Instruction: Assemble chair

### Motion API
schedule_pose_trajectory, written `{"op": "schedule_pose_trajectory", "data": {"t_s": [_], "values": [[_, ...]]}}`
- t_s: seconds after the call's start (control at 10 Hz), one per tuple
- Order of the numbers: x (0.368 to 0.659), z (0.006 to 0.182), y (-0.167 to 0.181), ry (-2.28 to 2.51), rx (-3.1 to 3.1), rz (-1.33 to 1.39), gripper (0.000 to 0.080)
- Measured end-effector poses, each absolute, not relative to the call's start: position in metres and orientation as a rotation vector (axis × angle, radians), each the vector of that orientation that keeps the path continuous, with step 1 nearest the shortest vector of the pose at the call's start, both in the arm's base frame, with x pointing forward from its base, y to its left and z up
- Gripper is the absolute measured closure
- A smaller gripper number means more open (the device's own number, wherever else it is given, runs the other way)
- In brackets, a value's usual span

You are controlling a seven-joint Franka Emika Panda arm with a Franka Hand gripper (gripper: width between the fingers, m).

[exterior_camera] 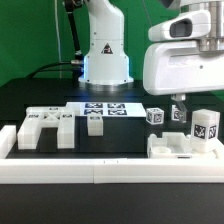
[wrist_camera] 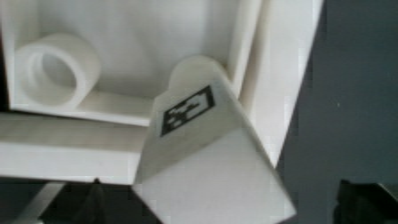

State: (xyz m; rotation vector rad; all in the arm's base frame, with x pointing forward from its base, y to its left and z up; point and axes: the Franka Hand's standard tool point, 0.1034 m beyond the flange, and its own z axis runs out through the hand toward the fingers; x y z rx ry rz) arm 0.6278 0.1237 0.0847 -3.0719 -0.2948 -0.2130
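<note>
Chair parts lie loose, and one tagged bar stands between the jaws of the gripper, spread wide, both fingers clear of it. Just beside: one ringed panel. Left of the bar, two tagged blocks. Well away, one small block and one slotted panel. Fingertips are cut off in the wrist view.
</note>
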Motion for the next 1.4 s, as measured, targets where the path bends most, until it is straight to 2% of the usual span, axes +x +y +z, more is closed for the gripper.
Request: {"op": "schedule_pose_trajectory", "data": {"t_s": [0.3,0.4,0.5,0.6,0.7,1.1,1.4], "values": [[0.6265,0.0819,0.1219,-0.593,-3.055,-0.212,0.0150],[0.6259,0.0813,0.1218,-0.574,-3.058,-0.210,0.0236],[0.6259,0.0813,0.1218,-0.574,-3.058,-0.210,0.0371],[0.6259,0.0813,0.1218,-0.568,-3.059,-0.209,0.0371],[0.6259,0.0813,0.1218,-0.540,-3.063,-0.209,0.0511],[0.6257,0.0812,0.1225,-0.224,-3.086,-0.202,0.0510],[0.6250,0.0802,0.1236,0.408,-3.025,-0.183,0.0509]]}}
